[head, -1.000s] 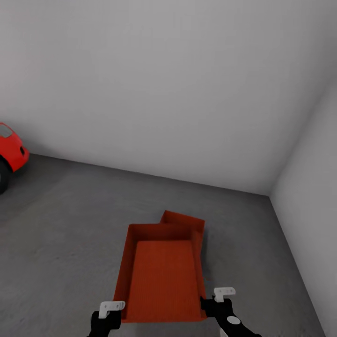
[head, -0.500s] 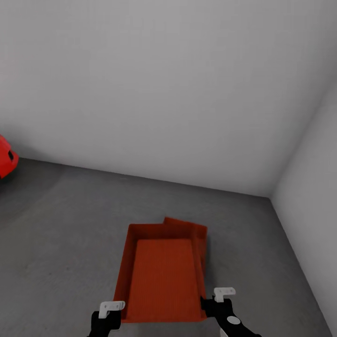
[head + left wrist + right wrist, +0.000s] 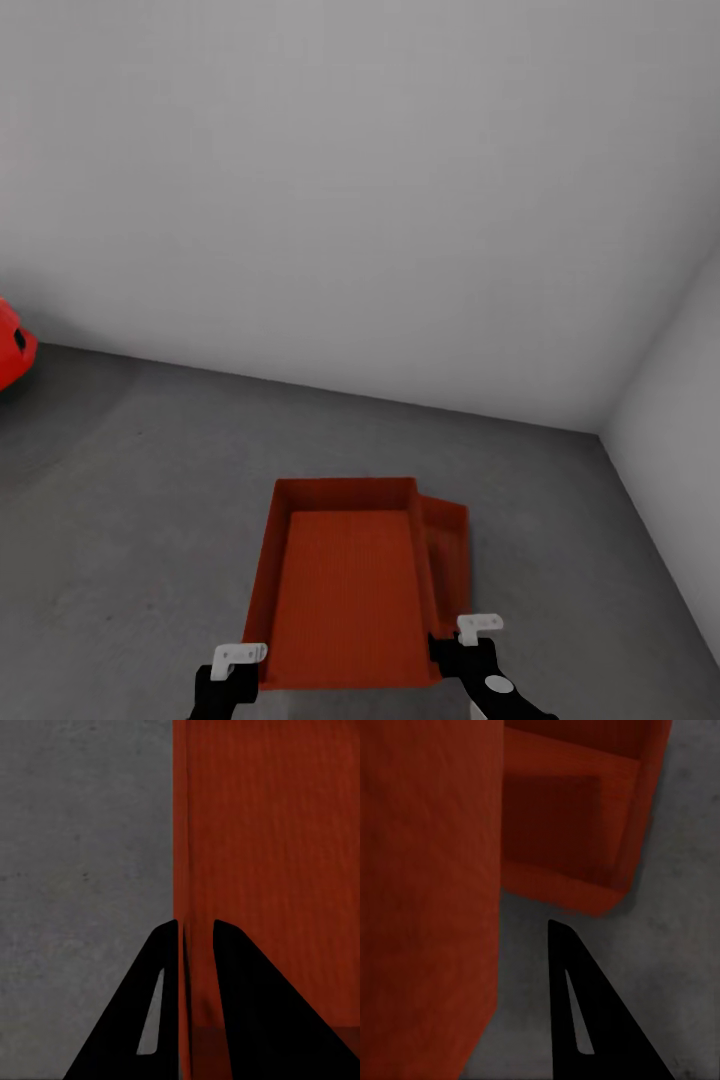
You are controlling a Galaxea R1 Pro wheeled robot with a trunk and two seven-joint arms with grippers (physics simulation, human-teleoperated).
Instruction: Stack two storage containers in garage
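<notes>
A: Where is the held orange-red rectangular open-top bin (image 3: pixel 350 590)?
B: At lower centre of the head view, above the dark grey concrete floor (image 3: pixel 130 500). The left gripper (image 3: pixel 196 934) pinches its side wall; the right gripper (image 3: pixel 455 645) I cannot tell.
A: And the second orange-red bin (image 3: pixel 447 550)?
B: On the floor, just right of it, partly hidden.

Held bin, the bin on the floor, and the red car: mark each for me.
Held bin (image 3: pixel 345 590): head view, on its ribbed bottom.
Floor bin (image 3: pixel 447 560): head view, on the strip showing past the held bin's right wall.
Red car (image 3: pixel 10 350): head view, on the bodywork at the left edge.
</notes>
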